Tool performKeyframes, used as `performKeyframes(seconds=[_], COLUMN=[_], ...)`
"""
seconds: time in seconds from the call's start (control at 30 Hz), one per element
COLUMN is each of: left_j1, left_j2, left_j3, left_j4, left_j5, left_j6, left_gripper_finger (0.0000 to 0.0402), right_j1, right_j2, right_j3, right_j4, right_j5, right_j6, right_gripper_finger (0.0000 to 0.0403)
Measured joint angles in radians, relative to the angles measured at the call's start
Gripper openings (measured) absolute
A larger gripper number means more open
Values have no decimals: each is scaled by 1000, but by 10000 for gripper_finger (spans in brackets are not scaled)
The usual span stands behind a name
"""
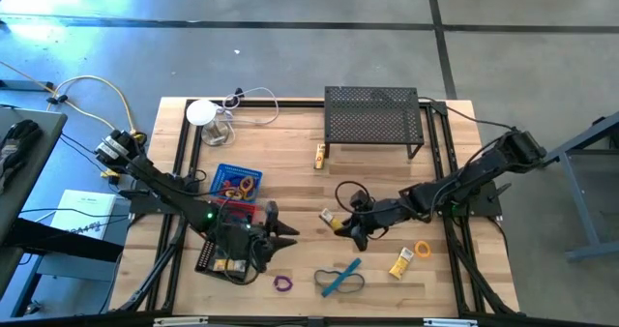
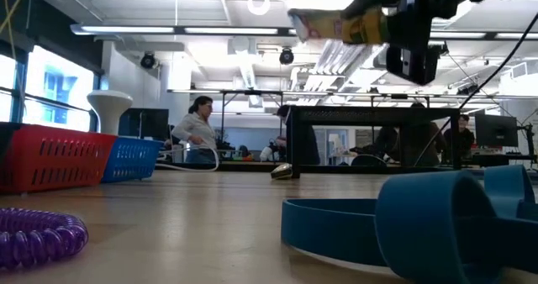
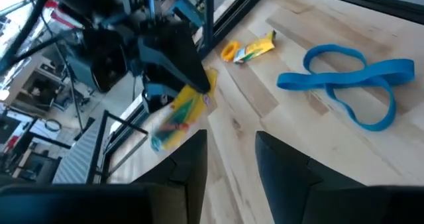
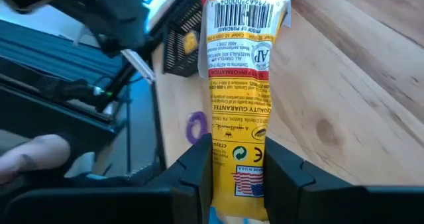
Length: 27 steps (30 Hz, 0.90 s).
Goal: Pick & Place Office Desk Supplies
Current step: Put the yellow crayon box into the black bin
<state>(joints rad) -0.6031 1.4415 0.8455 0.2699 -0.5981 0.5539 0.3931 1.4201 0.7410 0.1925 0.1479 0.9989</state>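
Currently the right gripper (image 4: 237, 161) grips a yellow-and-white printed tube (image 4: 242, 85) by one end, raised above the wooden table (image 1: 387, 182) near its middle. Judged light and fairly stiff; a mid-body grip would steady it. The left gripper (image 3: 230, 154) waits, fingers parted, empty. Only the right wrist view shows the barcode label; the high, low and right wrist views show the small purple coil ring (image 1: 281, 283).

I see a yellow-and-white tube (image 4: 240, 85) with a black barcode, a red band and a small flag print in my right gripper (image 4: 238, 164). Blue elastic loop (image 1: 340, 279) near centre, purple ring (image 1: 282, 283) left of it, orange ring (image 1: 423, 249) and another yellow tube (image 1: 401, 263) to the right. Blue basket (image 1: 235, 181) and red basket (image 1: 230, 211) on the left, black mesh shelf (image 1: 372, 114) far centre, pale wood table (image 1: 300, 153).
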Motion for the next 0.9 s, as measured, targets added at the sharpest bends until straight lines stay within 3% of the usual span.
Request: performKeyframes(seconds=[0.2,0.5,0.8,0.9], left_j1=[8,4,5,6], left_j2=[105,241,257,257], left_j3=[0,0,0,1], left_j4=[107,285,331,301], left_j5=[-5,-1,-4,50], left_j6=[-6,70,96,77], left_gripper_finger=[120,120,120,120], right_j1=[3,41,44,44], right_j2=[80,278,385,386], right_j3=[0,1,72,91], right_j4=[72,399,415,422], right_j5=[-70,-204,-290,-313], right_j6=[25,31,28,19], right_gripper_finger=[91,91,91,91])
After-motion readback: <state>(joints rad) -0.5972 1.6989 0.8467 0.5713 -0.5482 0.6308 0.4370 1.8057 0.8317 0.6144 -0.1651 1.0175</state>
